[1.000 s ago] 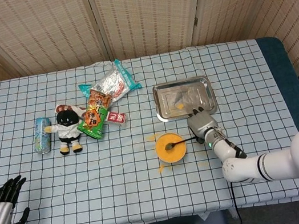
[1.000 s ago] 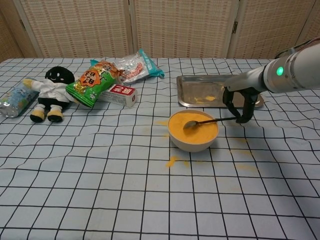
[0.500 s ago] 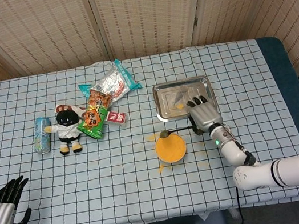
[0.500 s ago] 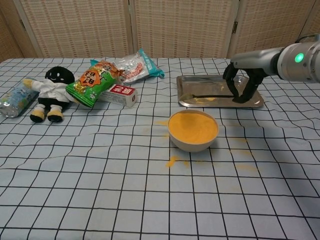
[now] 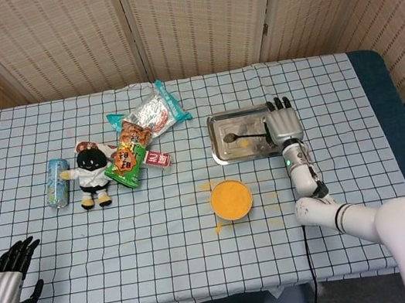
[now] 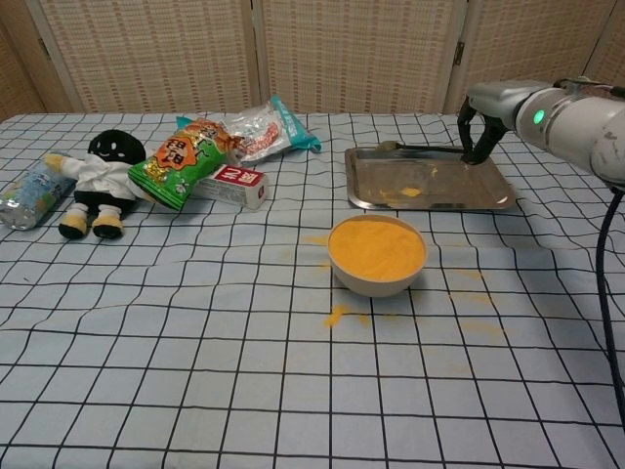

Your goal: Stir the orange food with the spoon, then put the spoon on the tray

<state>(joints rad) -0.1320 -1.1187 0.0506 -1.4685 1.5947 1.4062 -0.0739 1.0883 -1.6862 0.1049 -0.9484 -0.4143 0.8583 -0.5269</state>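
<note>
Nearest the robot, at the table's front-left corner, the left hand (image 5: 4,274) is hovering with dark fingers spread, holding nothing; only the head view is showing it. Checked blue-and-white tablecloth (image 5: 163,237) is covering the whole table. Toward the middle, a round white bowl of orange food (image 6: 377,254) is sitting on the cloth, with orange spill spots (image 6: 335,315) lying just in front of it and more faint ones beside it. Farther back on the left, a black-and-white plush doll (image 6: 96,183) is lying next to a clear plastic bottle (image 6: 26,193). A green snack bag (image 6: 180,160), a small red-and-white box (image 6: 232,186) and a clear teal-edged packet (image 6: 270,130) are clustering behind the doll's right. Behind the bowl, the rectangular shiny metal tray (image 6: 430,200) is resting flat, orange smear inside. The right hand (image 6: 480,127) is pinching the handle end of the dark metal spoon (image 6: 415,149), fingers curling around it. The spoon is lying level over the tray's middle, bowl end pointing left; cannot tell whether it is touching the tray.
</note>
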